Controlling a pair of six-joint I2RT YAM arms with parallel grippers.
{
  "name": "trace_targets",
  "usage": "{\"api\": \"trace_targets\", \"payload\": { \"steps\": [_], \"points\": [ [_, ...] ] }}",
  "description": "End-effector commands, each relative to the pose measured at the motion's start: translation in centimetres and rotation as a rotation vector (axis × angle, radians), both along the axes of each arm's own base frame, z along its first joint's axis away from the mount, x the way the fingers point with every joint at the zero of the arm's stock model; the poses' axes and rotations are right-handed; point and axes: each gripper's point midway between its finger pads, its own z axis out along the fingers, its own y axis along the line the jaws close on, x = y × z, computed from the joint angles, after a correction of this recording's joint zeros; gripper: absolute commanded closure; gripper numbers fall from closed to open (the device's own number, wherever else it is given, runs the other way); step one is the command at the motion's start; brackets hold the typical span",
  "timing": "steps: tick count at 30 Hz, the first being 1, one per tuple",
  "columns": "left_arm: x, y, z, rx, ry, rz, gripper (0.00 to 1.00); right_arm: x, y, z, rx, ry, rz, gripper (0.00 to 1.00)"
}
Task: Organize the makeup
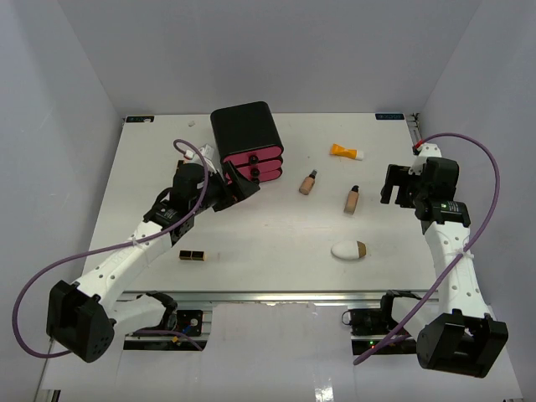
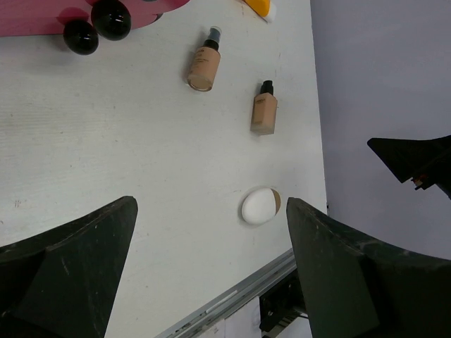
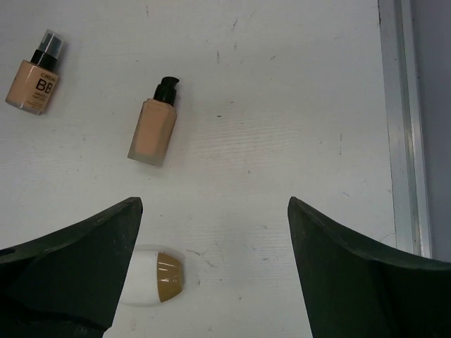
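Note:
Two tan bottles with dark caps (image 1: 308, 182) (image 1: 352, 199) lie mid-table. An orange white-capped tube (image 1: 345, 152) lies behind them. A white-brown egg shape (image 1: 348, 249) lies nearer the front. One black-and-gold lipstick case (image 1: 192, 255) lies front left. My left gripper (image 1: 239, 186) is open and empty, just in front of the pink drawers. In the left wrist view (image 2: 210, 202) the bottles (image 2: 204, 65) (image 2: 264, 113) and the egg (image 2: 261, 205) lie ahead of it. My right gripper (image 1: 399, 186) is open and empty, right of the bottles. In the right wrist view (image 3: 215, 203) I see both bottles (image 3: 32, 81) (image 3: 153, 127) and the egg (image 3: 153, 276).
A big black box with pink drawers (image 1: 244, 138) stands at the back centre-left; its round black knobs (image 2: 110, 17) show in the left wrist view. A metal rail (image 1: 276, 295) runs along the table's front edge. Walls close in the left, back and right sides.

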Motion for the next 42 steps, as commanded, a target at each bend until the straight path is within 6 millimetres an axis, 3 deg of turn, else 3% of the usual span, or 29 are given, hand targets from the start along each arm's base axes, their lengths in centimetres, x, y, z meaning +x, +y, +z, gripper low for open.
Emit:
{"api": "trace_targets", "payload": {
  "steps": [1, 3, 6, 11, 20, 25, 30, 39, 42],
  "points": [
    [0.6, -1.1, 2.3, -0.005, -0.051, -0.003, 0.02, 0.5, 2.0, 3.0, -0.001, -0.083, 0.167, 0.10],
    [0.7, -1.5, 2.6, 0.000, -0.058, -0.003, 0.02, 0.2, 3.2, 3.6, -0.042, -0.114, 0.305, 0.10],
    [1.0, -1.7, 2.7, 0.025, -0.060, 0.015, 0.02, -1.2, 6.7, 4.6, -0.023, -0.173, 0.583, 0.10],
    [1.3, -2.0, 3.3, 0.054, -0.052, 0.039, 0.02, -2.2, 8.8, 5.7, -0.003, -0.222, 0.741, 0.10],
    [2.6, -2.8, 4.1, 0.122, 0.050, 0.152, 0.06, -2.0, 9.8, 6.2, 0.101, -0.171, 0.756, 0.10],
    [4.3, -2.9, 2.6, 0.235, 0.123, 0.234, 0.07, -2.5, 11.8, 7.0, 0.217, -0.183, 0.856, 0.10],
    [6.7, -2.9, -0.3, 0.372, 0.170, 0.281, 0.09, -3.2, 13.3, 7.4, 0.302, -0.216, 0.970, 0.10],
    [10.3, -2.1, -2.2, 0.505, 0.143, 0.333, 0.14, -3.2, 13.8, 6.5, 0.318, -0.238, 1.030, 0.03],
    [11.7, -2.0, -2.0, 0.492, 0.125, 0.337, 0.18, -3.4, 13.9, 6.2, 0.328, -0.236, 1.036, 0.00]
  ]
}}
